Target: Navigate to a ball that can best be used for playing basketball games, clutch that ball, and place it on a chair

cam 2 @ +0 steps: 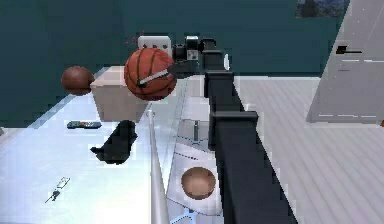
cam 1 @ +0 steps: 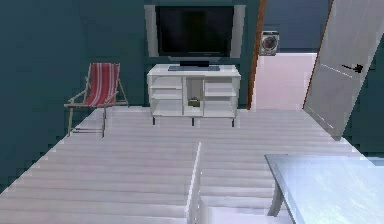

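No text, number, label or sign can be read in either view. The white squares point(cam 2: 152, 43) at the far end of the arm point(cam 2: 236, 135) carry black marks, too small to make out as characters.

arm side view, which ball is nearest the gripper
The bright orange basketball with black seams, right at the gripper; the darker ball sits farther left.

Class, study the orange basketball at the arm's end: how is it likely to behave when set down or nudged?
The basketball is round, so it will probably roll at any nudge. It hangs at the tool, clear of the table, so it seems light for its size. The striped chair has a sloped cloth seat, which might cradle it.
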Available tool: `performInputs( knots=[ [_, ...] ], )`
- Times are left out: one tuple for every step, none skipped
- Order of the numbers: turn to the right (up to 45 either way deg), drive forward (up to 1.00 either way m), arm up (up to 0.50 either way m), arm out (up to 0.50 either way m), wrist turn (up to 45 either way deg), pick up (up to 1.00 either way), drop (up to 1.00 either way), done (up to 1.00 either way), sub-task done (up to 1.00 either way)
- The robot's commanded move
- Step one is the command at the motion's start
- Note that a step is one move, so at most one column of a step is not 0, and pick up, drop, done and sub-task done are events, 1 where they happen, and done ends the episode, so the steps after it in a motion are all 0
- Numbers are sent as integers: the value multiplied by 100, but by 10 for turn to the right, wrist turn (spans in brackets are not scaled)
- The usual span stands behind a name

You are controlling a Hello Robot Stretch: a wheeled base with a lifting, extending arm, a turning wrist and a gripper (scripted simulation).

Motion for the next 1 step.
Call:
performInputs(
  knots=[
    [0, 0, 0, 0, 360, 0, 0, 0, 0]
  ],
)
